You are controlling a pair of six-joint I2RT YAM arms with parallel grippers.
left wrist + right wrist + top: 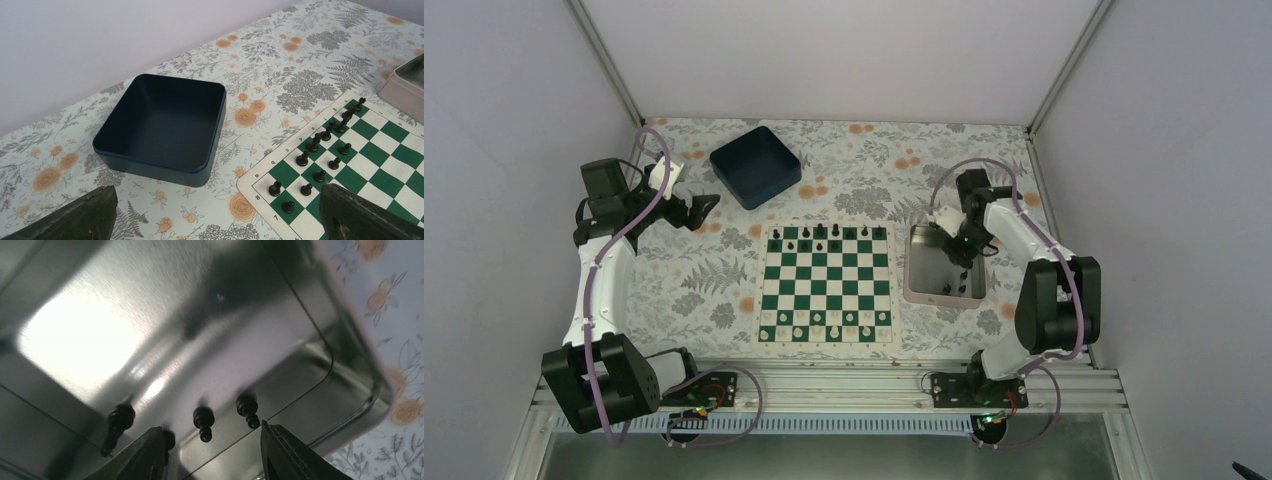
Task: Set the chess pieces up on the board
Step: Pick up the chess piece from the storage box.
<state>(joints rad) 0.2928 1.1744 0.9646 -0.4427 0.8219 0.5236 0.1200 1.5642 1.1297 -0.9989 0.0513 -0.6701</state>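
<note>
Reaching down into tray (pixel 150 315) with right fingers (pixel 145 455) spread, holding nothing; up close, black pieces (pixel 203 421) just ahead

White left arm (pixel 602 290) and right arm (pixel 1024 232) either side of the board (pixel 826 283), black joint blocks, looping purple cables, dark fingers (pixel 85 215).

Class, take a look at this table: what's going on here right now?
Two robot arms are setting up a chess set. The right gripper is down in the silver tray, jaws open just short of the loose black pieces lying there. The left gripper hangs open near the blue bin, holding nothing. More black chessmen already stand along the far rows of the board.
</note>
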